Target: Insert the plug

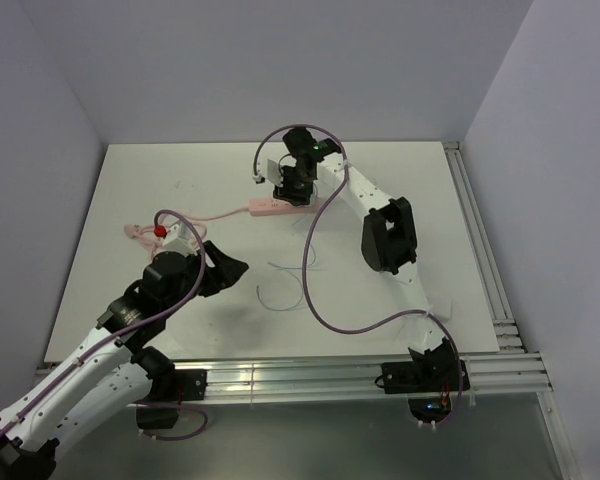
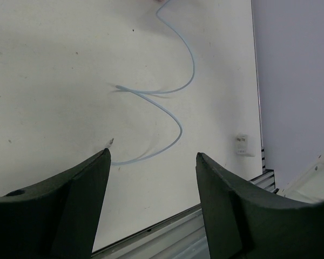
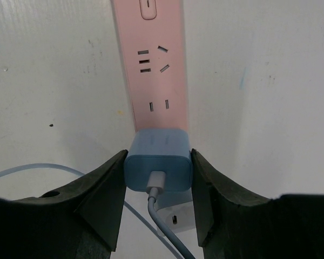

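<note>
**Plug** [image 3: 158,162]: light blue body, with a white connector [image 3: 156,178] set in its near face.
**Power strip** [image 3: 154,59]: pink, marked with dark slots; its cord [image 1: 215,213] is the same pink.
**Thin cable** [image 2: 175,121]: pale whitish blue.
**Table** [image 1: 160,180]: white, flecked with a few small dark specks.
**Left gripper** [image 2: 152,156] and **right gripper** [image 3: 158,159]: matt black fingers.
**Left arm** [image 1: 80,370] and **right arm** [image 1: 365,195]: white shells with black joints, each trailed by a purple hose [image 1: 306,270].
**Red dot** [image 1: 160,230]: shows at the far end of the left arm.
**Walls** [image 1: 280,60]: pale lavender grey.
**Rail** [image 1: 310,375] at the near edge: silver.
</note>
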You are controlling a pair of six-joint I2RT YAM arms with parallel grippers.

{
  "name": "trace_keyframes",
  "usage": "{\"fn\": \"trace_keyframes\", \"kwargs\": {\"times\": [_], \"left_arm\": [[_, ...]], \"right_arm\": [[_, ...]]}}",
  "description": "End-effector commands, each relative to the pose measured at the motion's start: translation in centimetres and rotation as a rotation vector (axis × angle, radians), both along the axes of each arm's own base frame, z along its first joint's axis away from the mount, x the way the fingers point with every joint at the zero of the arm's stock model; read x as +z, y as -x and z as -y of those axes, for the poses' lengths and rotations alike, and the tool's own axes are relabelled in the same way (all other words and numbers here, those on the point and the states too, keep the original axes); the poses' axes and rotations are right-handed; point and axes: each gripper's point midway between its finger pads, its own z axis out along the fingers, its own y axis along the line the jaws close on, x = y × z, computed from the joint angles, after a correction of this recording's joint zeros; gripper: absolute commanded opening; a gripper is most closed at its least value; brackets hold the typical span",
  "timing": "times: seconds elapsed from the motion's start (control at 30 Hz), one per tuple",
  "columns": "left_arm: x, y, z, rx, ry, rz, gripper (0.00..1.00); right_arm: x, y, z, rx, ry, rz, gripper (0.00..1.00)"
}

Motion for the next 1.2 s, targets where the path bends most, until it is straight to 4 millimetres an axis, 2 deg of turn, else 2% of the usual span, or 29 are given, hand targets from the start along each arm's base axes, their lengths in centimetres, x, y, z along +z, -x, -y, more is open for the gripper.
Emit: {"fn": "trace_keyframes", "kwargs": {"times": [0.0,0.07,0.1,0.13,0.2,0.23,0.27,0.3,0.33,0.37,0.4,0.43,0.47,0.53,0.57,0.6,0.63,0.67,0.7,0.73,0.77,0.8,0.87,0.97,1.07,1.13,1.17], "left_arm": [[1.5,-0.3,0.1,0.002,0.032,0.043,0.70],[1.7,-0.2,-0.1,0.006,0.035,0.050,0.70],[1.8,-0.2,0.0,0.003,0.035,0.052,0.70],[1.8,-0.2,-0.1,0.004,0.035,0.052,0.70],[1.6,-0.2,0.1,-0.002,0.036,0.047,0.70],[1.4,-0.3,0.2,-0.003,0.035,0.041,0.69],[1.3,-0.3,0.3,-0.005,0.033,0.037,0.69],[1.2,-0.3,0.3,-0.005,0.029,0.032,0.69],[1.1,-0.4,0.3,-0.005,0.028,0.031,0.69],[1.1,-0.5,0.4,-0.003,0.028,0.031,0.69],[1.2,-0.4,0.4,-0.005,0.030,0.033,0.69],[1.2,-0.4,0.4,-0.008,0.032,0.031,0.69],[1.3,-0.3,0.4,-0.009,0.035,0.032,0.69],[1.0,-0.2,0.1,0.004,0.030,0.020,0.69],[1.0,-0.1,0.0,0.008,0.033,0.020,0.69],[0.9,0.0,-0.1,0.012,0.034,0.018,0.69],[1.1,0.1,-0.2,0.014,0.041,0.022,0.69],[1.3,0.1,-0.1,0.011,0.049,0.025,0.69],[1.5,0.1,0.0,0.009,0.053,0.024,0.69],[1.6,0.2,0.0,0.006,0.057,0.021,0.69],[1.7,0.3,0.1,0.002,0.056,0.016,0.69],[1.7,0.2,0.0,0.010,0.058,0.012,0.69],[1.5,0.5,-0.1,0.012,0.063,0.003,0.69],[1.8,0.5,0.0,0.006,0.076,0.014,0.69],[1.9,0.5,0.1,-0.003,0.053,0.001,0.70],[1.8,0.5,0.2,-0.008,0.046,-0.009,0.70],[1.8,0.5,0.2,-0.009,0.047,-0.008,0.70]], "right_arm": [[-9.6,10.6,5.6,-0.071,0.260,-0.504,0.00],[-9.2,10.7,5.3,-0.067,0.253,-0.485,0.00],[-8.6,10.1,4.8,-0.063,0.240,-0.472,0.00],[-9.5,10.0,4.9,-0.066,0.254,-0.493,0.00],[-9.3,9.9,4.7,-0.069,0.249,-0.509,0.00],[-8.5,10.4,4.7,-0.065,0.235,-0.506,0.00],[-8.7,10.5,4.4,-0.057,0.210,-0.496,0.00],[-10.1,12.6,5.6,-0.065,0.239,-0.544,0.00],[-8.8,12.1,5.4,-0.069,0.210,-0.492,0.00],[-9.0,12.4,5.3,-0.060,0.217,-0.489,0.00],[-7.7,11.0,4.4,-0.050,0.199,-0.457,0.00],[-9.7,11.0,4.6,-0.068,0.229,-0.517,0.00],[-8.2,10.7,4.7,-0.078,0.236,-0.544,0.00],[-8.2,11.6,4.9,-0.084,0.221,-0.561,0.00],[-8.7,10.3,4.3,-0.087,0.178,-0.484,0.00],[-9.1,11.5,5.2,-0.075,0.204,-0.489,0.00],[-9.5,11.5,4.9,-0.060,0.207,-0.492,0.00],[-7.4,10.4,4.2,-0.068,0.193,-0.485,0.00],[-9.3,10.6,4.6,-0.082,0.224,-0.546,0.00],[-8.7,10.6,4.6,-0.093,0.217,-0.551,0.00],[-9.9,11.6,5.1,-0.102,0.229,-0.572,0.00],[-8.7,11.8,4.8,-0.091,0.213,-0.542,0.00],[-9.6,12.7,5.1,-0.106,0.216,-0.539,0.00],[-9.2,12.4,4.5,-0.170,0.208,-0.550,0.00],[-10.0,12.6,4.7,-0.230,0.226,-0.576,0.00],[-9.0,12.3,4.6,-0.245,0.191,-0.537,0.00],[-9.8,12.8,5.0,-0.254,0.177,-0.538,0.00]]}}
